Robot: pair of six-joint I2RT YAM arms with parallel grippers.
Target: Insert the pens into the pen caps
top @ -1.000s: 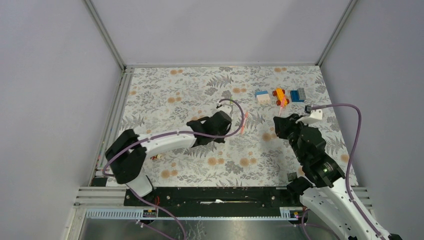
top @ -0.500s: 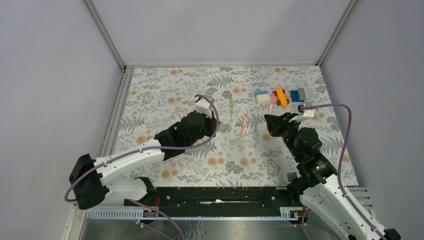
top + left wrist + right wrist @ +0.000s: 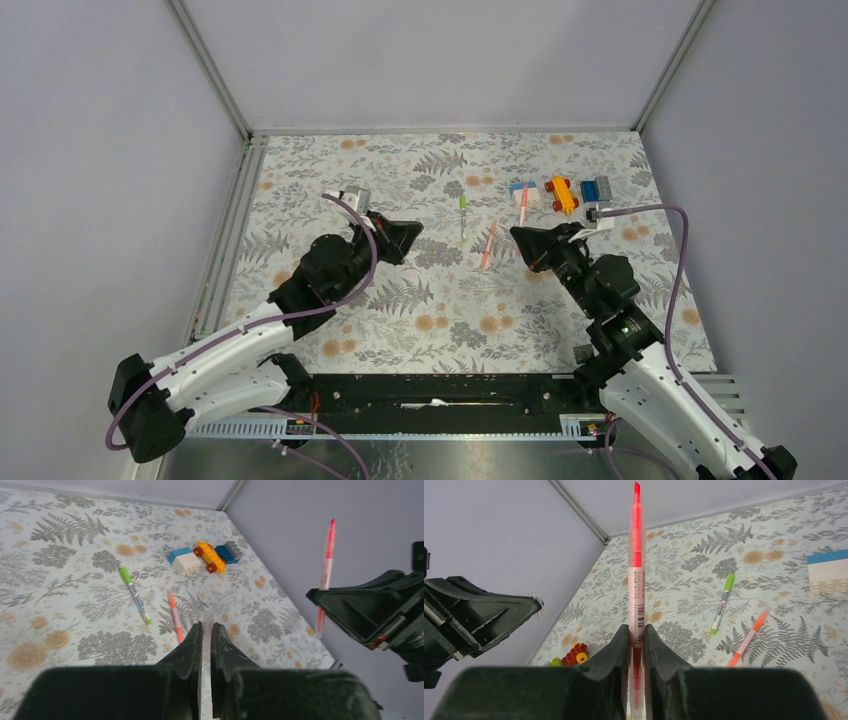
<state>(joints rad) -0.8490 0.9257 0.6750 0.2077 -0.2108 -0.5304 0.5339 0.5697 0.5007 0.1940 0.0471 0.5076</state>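
My left gripper [image 3: 206, 626] is shut on a pen cap [image 3: 207, 619], a short pale see-through tube that pokes out past the fingertips. My right gripper [image 3: 637, 627] is shut on a red pen [image 3: 637, 555] with its tip pointing away from the jaws. In the top view the left gripper [image 3: 405, 232] and the right gripper [image 3: 520, 238] face each other above the table, a gap between them. Below that gap a white pen with a green end [image 3: 462, 215] and a pink-orange pen [image 3: 488, 245] lie on the floral cloth.
A blue-white block [image 3: 523, 192], a yellow-red toy car [image 3: 560, 193] and a blue-grey block [image 3: 597, 190] stand at the back right. Small red, yellow and green blocks [image 3: 571, 655] lie near the left arm. Grey walls close in the table on three sides.
The left gripper has swung left and turned its cap toward the right gripper. The right gripper has moved left with the red pen. The pens on the cloth have stayed put.
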